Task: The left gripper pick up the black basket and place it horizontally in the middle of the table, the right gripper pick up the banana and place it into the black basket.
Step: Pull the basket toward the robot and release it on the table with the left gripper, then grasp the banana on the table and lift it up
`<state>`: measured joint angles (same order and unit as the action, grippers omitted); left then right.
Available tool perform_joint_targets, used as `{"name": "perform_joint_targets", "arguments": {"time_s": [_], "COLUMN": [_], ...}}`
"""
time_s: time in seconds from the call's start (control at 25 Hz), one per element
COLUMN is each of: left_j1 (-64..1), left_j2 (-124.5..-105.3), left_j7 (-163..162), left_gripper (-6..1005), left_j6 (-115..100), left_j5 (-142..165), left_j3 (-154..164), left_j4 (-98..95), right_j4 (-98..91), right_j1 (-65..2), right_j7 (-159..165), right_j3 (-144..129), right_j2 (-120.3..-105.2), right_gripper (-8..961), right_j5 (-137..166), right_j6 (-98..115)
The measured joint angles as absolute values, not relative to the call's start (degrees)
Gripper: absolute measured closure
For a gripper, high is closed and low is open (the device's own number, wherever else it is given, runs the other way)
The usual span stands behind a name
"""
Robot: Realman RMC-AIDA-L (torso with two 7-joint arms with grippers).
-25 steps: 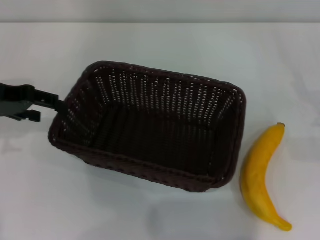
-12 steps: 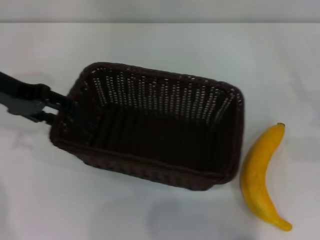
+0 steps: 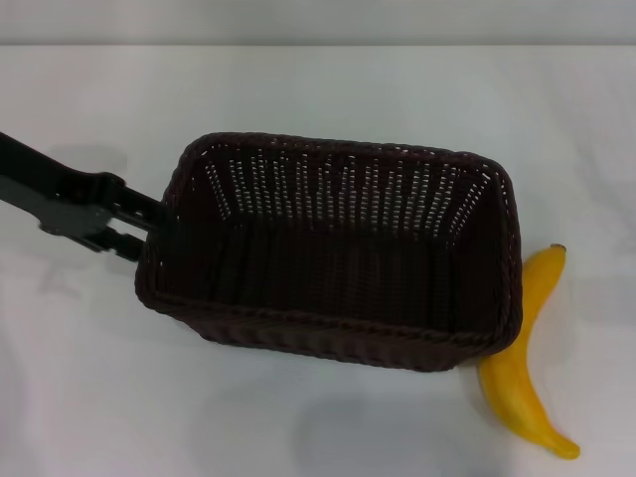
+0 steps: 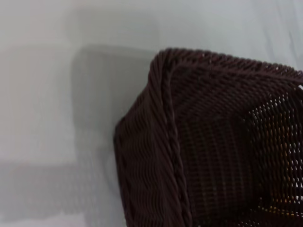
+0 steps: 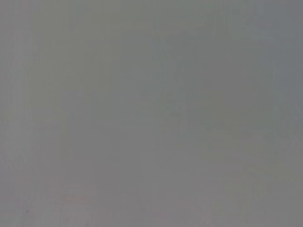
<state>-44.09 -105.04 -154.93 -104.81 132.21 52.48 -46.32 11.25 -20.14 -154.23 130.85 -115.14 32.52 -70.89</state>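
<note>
The black basket [image 3: 343, 151] hangs in the middle of the head view, a little above the white table [image 3: 89, 397], its long side running left to right. My left gripper [image 3: 149, 225] reaches in from the left and is shut on the basket's left rim. The left wrist view shows a corner of the basket [image 4: 165, 142] close up. The yellow banana [image 3: 517, 383] lies on the table at the front right; the basket's right corner covers part of its upper half. My right gripper is out of view; the right wrist view shows only plain grey.
The table's far edge [image 3: 318, 44] runs along the top of the head view. The basket's shadow [image 3: 378, 427] falls on the table in front of it.
My left gripper has carried the basket to the right and turned it more level; its right corner now overlaps the banana. The banana has not moved.
</note>
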Motion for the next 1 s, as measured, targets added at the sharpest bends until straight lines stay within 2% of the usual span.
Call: {"name": "perform_joint_targets", "arguments": {"time_s": [0.24,0.4,0.64,0.88,1.0], "left_j1": [-41.03,-39.11,-36.54,-32.01,-27.30], "left_j2": [-102.34,-101.88,-103.53,-105.26,-107.10], "left_j7": [-153.21,-148.83,-135.90,-123.57,-115.54], "left_gripper": [194,194,195,195,195], "left_j6": [-104.10,-103.89,-102.63,-100.85,-98.75], "left_j5": [132.36,132.19,129.59,119.07,108.83], "left_j3": [49.46,42.57,28.76,22.70,20.76], "left_j4": [-49.47,-52.83,-56.80,-56.87,-56.66], "right_j4": [11.44,12.78,23.03,47.16,58.98], "right_j1": [-20.34,-20.11,-16.18,-9.40,-7.97], "right_j7": [-154.15,-152.75,-139.56,-108.64,-90.92], "right_j3": [130.54,130.41,130.21,130.94,133.41], "right_j2": [-115.13,-114.81,-112.78,-109.77,-108.69], "right_gripper": [85,85,84,84,84], "right_j5": [32.85,33.05,40.36,62.88,79.29], "right_j6": [-70.83,-70.65,-67.10,-56.62,-55.81]}}
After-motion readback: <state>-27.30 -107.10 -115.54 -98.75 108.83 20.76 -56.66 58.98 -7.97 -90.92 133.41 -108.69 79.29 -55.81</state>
